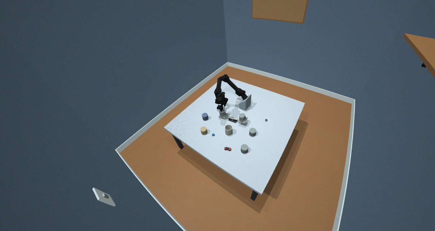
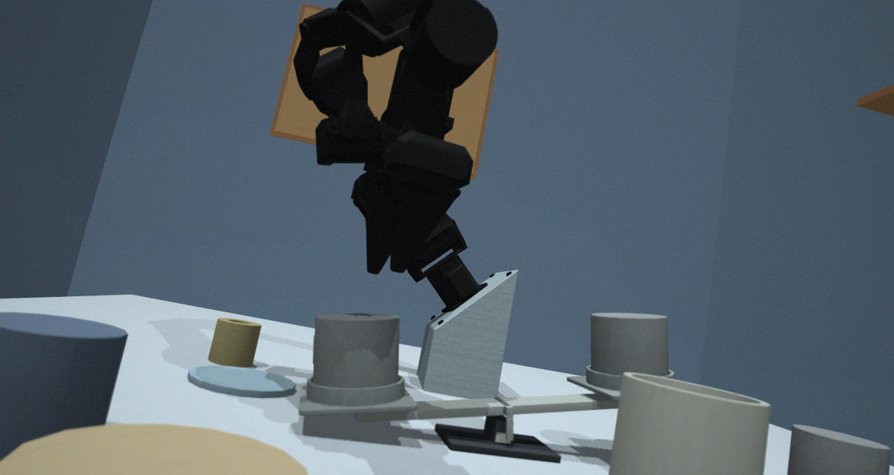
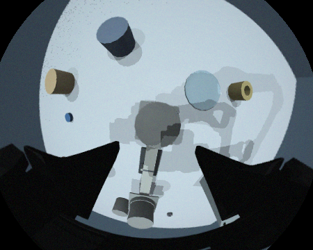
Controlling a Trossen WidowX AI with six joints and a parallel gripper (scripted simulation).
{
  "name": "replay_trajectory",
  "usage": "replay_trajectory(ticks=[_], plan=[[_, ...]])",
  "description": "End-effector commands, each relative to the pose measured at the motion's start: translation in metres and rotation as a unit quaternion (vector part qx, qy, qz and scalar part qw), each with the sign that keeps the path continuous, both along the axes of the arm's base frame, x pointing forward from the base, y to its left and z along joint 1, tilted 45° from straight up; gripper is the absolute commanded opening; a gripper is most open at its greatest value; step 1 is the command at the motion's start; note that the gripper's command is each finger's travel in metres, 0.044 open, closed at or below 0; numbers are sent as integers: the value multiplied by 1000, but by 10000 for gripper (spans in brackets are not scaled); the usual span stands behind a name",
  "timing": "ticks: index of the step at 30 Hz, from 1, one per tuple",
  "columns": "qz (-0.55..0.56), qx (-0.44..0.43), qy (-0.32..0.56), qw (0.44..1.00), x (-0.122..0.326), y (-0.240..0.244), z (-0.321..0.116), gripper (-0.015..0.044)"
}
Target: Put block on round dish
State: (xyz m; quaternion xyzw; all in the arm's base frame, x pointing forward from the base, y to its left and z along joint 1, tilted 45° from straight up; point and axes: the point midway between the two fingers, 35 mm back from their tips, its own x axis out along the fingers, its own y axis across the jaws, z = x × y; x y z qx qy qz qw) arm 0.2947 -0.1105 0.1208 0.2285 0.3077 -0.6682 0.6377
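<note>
"Gripper [image 1: 221, 106] [image 2: 387, 271] [image 3: 158, 148] first: what state is it in?"

"Wide apart, nothing between the fingers, above the balance [image 1: 236, 118] [image 2: 550, 403] [image 3: 150, 160]. Reading the wrist view left to right, the matte tan cylinder [image 1: 203, 130] [image 2: 149, 450] [image 3: 62, 82] lies beyond the left fingertip, the slate-blue cylinder [image 1: 205, 117] [image 2: 56, 372] [image 3: 119, 38] further ahead"

"And the cups?"

"Behind the fingertips sits the far cup [image 1: 242, 117] [image 2: 628, 344] [image 3: 140, 215], plain grey. Just ahead of the gap, centred within its width, is the near cup [image 1: 222, 113] [image 2: 356, 350] [image 3: 153, 121], a smooth upright drum. The pale beam runs roughly square to the opening, so the fingers look set to straddle the cup's sides"

"Where's the block?"

"Out of sight. The near cup's end seems lower, so I judge it's under there"

"Then the dish?"

"Ahead and right of the gap, the flat, glossy pale-blue dish [image 1: 217, 109] [image 2: 242, 381] [image 3: 202, 88], with the hollow brass-coloured tube [image 2: 234, 342] [image 3: 236, 91] just past it. I'd advance slightly, descend straight, and park the cup away from that dish"
</note>
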Motion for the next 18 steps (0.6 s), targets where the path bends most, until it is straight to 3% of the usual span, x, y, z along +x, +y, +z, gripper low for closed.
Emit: replay_trajectory(ticks=[1, 18], plan=[[-43, 1, -22, 999, 3, -13, 0, 440], [-45, 1, -24, 999, 1, -30, -17, 440]])
